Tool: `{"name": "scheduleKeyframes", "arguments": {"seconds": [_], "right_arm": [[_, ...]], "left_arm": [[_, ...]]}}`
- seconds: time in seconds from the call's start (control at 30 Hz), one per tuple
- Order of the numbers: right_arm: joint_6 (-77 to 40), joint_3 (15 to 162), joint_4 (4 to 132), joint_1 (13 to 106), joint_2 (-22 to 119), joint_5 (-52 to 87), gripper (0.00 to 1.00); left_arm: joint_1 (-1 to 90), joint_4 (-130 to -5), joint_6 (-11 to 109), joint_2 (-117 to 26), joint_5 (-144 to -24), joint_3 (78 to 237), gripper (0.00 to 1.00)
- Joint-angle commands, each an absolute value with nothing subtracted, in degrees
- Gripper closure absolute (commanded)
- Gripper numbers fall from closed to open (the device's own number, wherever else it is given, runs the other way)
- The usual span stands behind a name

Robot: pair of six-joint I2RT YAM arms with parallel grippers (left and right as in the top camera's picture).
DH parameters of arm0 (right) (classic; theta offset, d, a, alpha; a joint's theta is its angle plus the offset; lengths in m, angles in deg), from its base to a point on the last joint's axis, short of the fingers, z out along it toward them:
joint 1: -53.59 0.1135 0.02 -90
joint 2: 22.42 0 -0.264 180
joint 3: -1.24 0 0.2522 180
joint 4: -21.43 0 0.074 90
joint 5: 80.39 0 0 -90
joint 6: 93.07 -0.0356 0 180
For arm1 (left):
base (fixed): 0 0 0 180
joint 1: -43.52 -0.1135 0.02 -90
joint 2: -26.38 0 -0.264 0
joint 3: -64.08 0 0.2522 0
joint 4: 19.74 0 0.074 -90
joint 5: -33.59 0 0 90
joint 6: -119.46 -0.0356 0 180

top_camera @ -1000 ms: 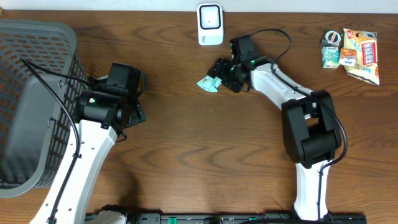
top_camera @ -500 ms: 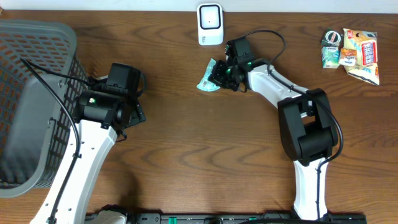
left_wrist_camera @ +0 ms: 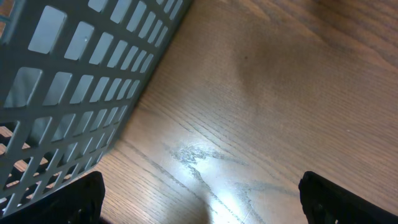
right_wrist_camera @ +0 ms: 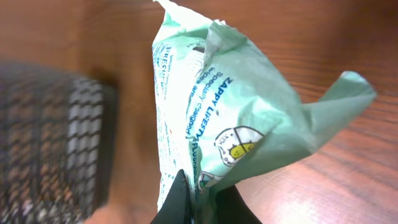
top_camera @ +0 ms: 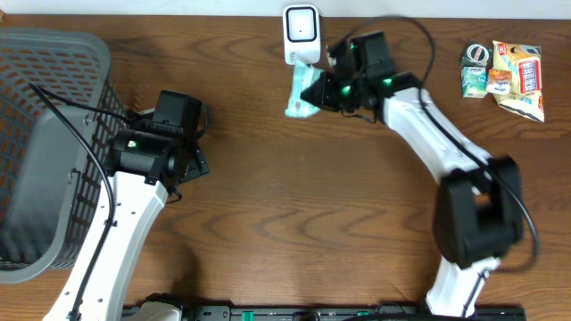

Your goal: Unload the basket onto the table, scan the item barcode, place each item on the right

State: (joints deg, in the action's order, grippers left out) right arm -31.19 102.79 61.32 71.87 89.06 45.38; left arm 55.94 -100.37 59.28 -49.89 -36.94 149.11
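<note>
Right tool (right_wrist_camera: 198, 200) — pinched on green packet (right_wrist_camera: 211, 112), just beside scanner (top_camera: 302, 34) | left tool (left_wrist_camera: 205, 202) — wide, near basket (left_wrist_camera: 74, 74)

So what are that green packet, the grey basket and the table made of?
The green packet looks like thin plastic film, slightly glossy: it crumples into creases and carries print. The grey basket looks like moulded matte plastic, given its even grid of holes. The table shows wood grain with a sheen; solid or laminate, I cannot tell.
</note>
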Motion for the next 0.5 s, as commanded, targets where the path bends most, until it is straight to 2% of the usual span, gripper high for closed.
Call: {"name": "scheduleKeyframes", "arguments": {"seconds": [0.0,0.47], "right_arm": [[-24.6,103.3,63.2,73.4,83.8,49.5,0.99],[-23.1,103.3,66.3,74.3,78.1,49.4,0.99]], "left_arm": [[55.6,-100.5,59.6,-49.6,-36.2,149.3,0.02],[55.6,-100.5,59.6,-49.6,-36.2,149.3,0.03]]}}
